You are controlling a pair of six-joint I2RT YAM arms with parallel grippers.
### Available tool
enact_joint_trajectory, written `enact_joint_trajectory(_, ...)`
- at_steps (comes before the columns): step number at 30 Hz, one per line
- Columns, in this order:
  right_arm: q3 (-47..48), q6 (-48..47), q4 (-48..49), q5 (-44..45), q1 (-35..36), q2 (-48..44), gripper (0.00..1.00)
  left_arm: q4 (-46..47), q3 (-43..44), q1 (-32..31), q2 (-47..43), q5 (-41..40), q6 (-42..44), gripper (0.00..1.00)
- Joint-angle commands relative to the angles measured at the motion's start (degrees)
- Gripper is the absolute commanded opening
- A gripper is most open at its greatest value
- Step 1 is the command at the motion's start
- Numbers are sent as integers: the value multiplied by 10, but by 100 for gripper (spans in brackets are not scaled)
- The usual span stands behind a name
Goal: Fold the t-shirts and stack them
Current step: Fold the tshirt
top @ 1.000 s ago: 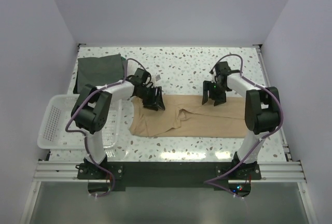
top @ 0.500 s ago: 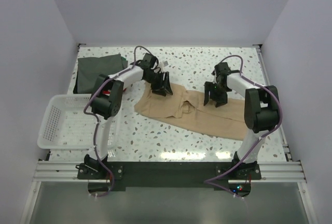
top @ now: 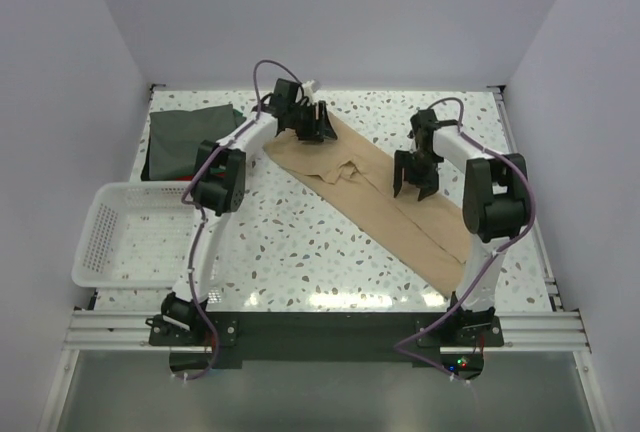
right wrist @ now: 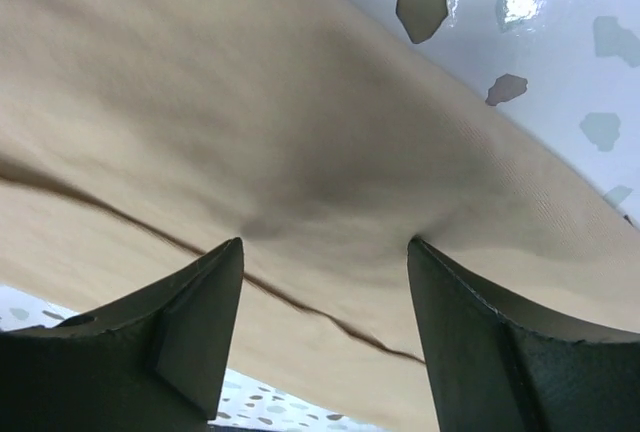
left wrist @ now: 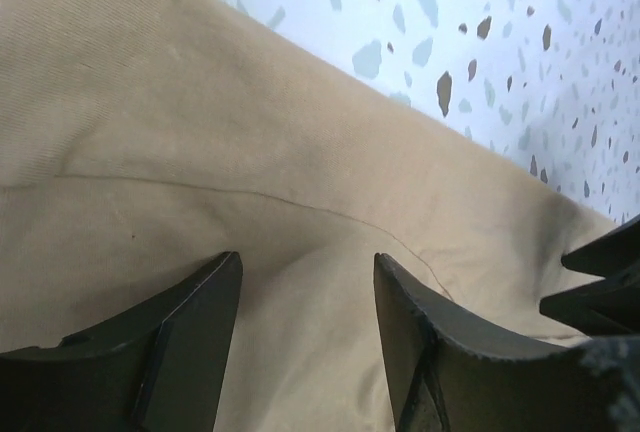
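Here the tan pair of trousers point(top: 385, 192) (stretched diagonally) lies under both hands.

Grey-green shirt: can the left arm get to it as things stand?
Probably yes. The grey-green shirt lies uncovered just left of the left pincer, nothing between, but that pincer sits on the tan trousers.

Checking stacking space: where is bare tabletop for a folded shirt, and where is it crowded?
Bare: the near-left patch between the basket and tan trousers, and the far middle between both grippers. Crowded: the far-left corner holds the dark shirt; the tan trousers span the right diagonal.
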Motion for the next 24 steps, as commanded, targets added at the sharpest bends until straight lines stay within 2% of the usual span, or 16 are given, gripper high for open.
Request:
enact_joint_trajectory(1,42,-27,-51,2,-4,-9,71,101,-62,18,-7,-38,15,62)
enact_joint_trajectory(3,48,-46,-59,-1,-4,-24,71,149,-79,18,-37,-28,9,64)
enact_joint_trajectory(9,-18,-76,-55,-24,-5,-72,72,172,-116,17,-118,6,-49,65)
enact_joint_trajectory(14,-80,-71,-14,-37,-6,-72,72,166,-218,15,-170,14,-118,65)
enact_joint_trajectory(18,-96,-61,30,-73,-5,-47,72,203,-313,14,-212,19,-164,65)
enact_joint_trajectory(24,-110,-24,57,-119,-4,-24,72,178,-345,15,-185,9,-149,65)
